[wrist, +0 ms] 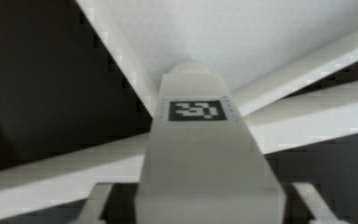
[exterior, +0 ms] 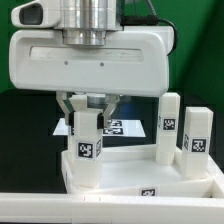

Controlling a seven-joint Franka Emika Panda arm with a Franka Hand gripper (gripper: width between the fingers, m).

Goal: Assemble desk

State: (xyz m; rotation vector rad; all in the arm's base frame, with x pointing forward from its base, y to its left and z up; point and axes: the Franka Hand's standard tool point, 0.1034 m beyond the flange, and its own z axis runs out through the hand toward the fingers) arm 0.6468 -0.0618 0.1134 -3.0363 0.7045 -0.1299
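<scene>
My gripper (exterior: pixel 88 118) is shut on a white square-section leg (exterior: pixel 88 150) and holds it upright, its black-and-white tag facing the camera. The leg's lower end is at the left corner of the white tabletop (exterior: pixel 130 172), inside its raised rim; I cannot tell whether it touches. Two more white legs stand upright at the exterior view's right, one (exterior: pixel 169 125) further back and one (exterior: pixel 197 142) nearer. In the wrist view the held leg (wrist: pixel 197 150) runs out between my fingers (wrist: pixel 112 200) with its tag on the side, over the tabletop (wrist: pixel 247 40).
The marker board (exterior: pixel 128 128) lies on the dark table behind the gripper. A white band (exterior: pixel 60 210) crosses the foreground of the exterior view. The robot's white hand body (exterior: pixel 90 62) fills the upper part of that view.
</scene>
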